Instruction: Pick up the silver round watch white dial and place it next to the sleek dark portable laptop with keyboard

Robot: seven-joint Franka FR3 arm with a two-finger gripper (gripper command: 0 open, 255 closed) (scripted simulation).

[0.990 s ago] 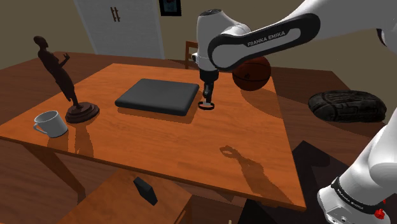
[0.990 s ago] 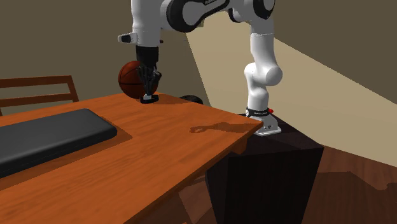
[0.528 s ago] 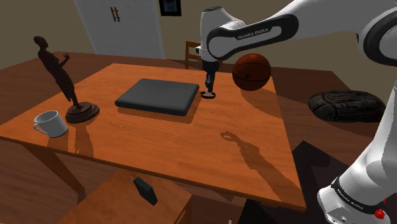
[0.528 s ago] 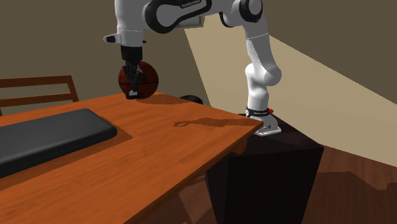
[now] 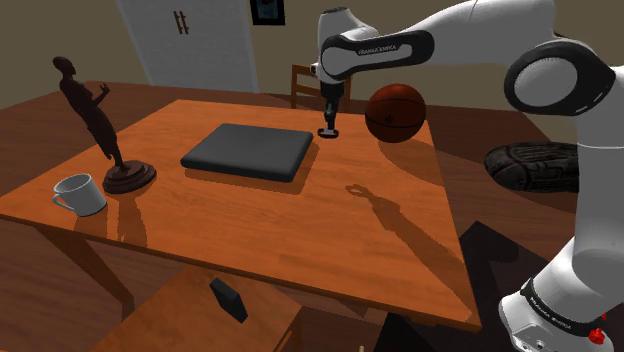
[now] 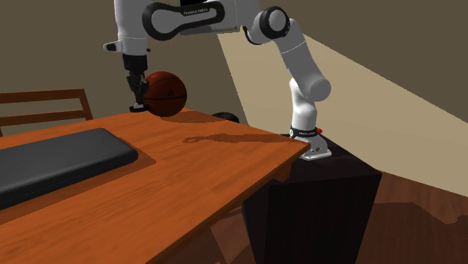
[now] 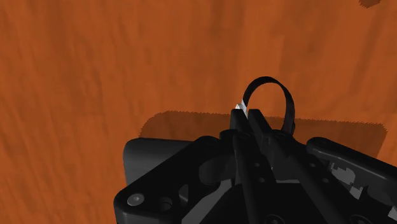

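Hand clenched on the watch, low over the tabletop near its far edge.
The watch shows a thin black strap curled in a loop and a sliver of silver-white case pinched between the fingers. It hangs just past the far corner of the closed dark laptop, between it and a basketball. The tabletop is grained orange-brown wood. A white door and tan walls stand behind.

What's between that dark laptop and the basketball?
The claw, clasping the watch, hangs between them above the bare table, as the shoulder view shows.
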